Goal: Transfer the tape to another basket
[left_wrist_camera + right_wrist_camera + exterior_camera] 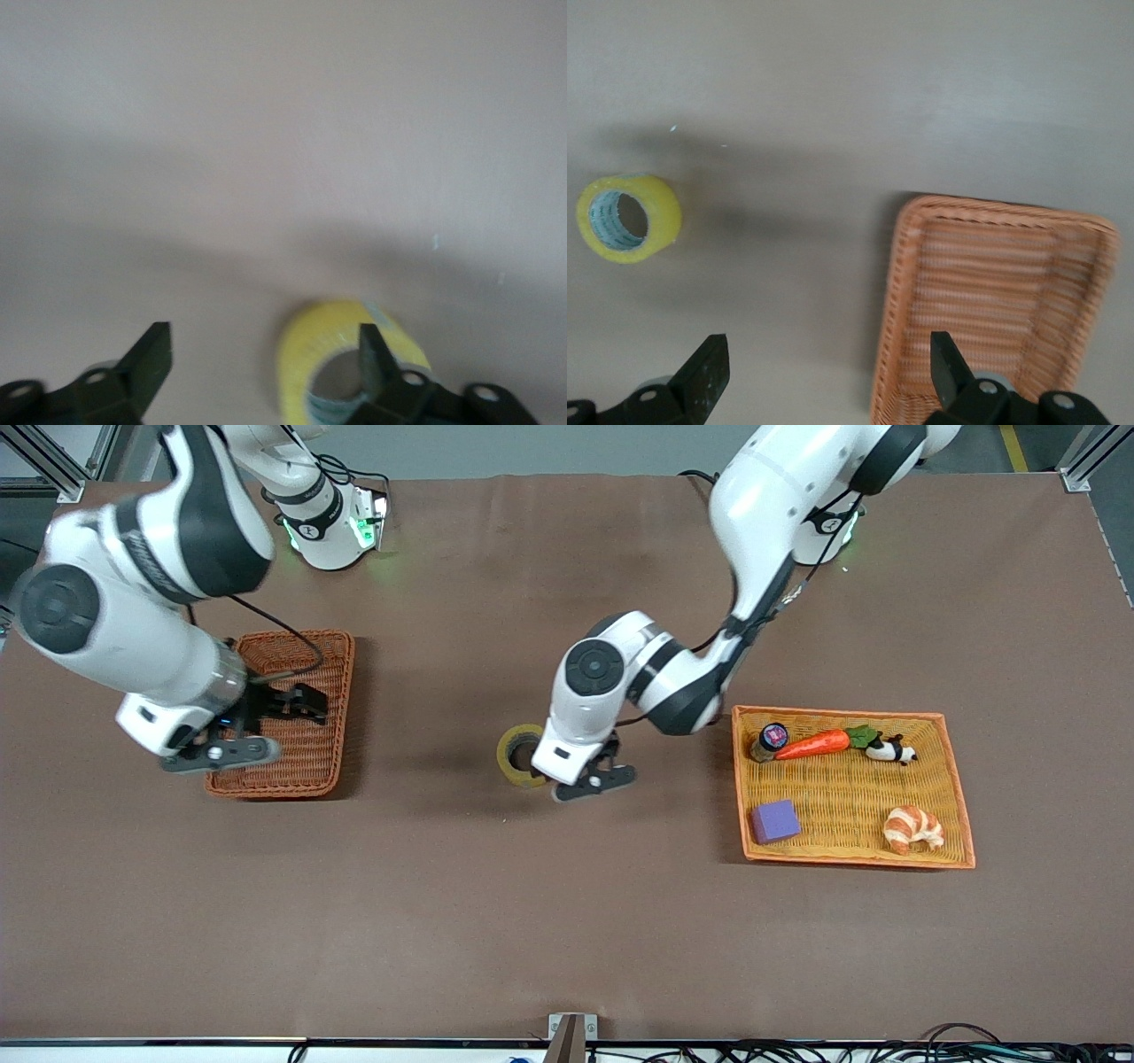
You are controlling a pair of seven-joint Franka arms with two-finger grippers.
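The brown bench is lying mostly bare, with wide open room between its two baskets. One dark wicker basket is sitting toward the right arm's end; the right claw is hanging over it, fingers spread. One yellow tray is holding five small things. One tape is lying flat mid-bench, touching nothing, beside the open left claw.

Woven wicker basket, glossy tape
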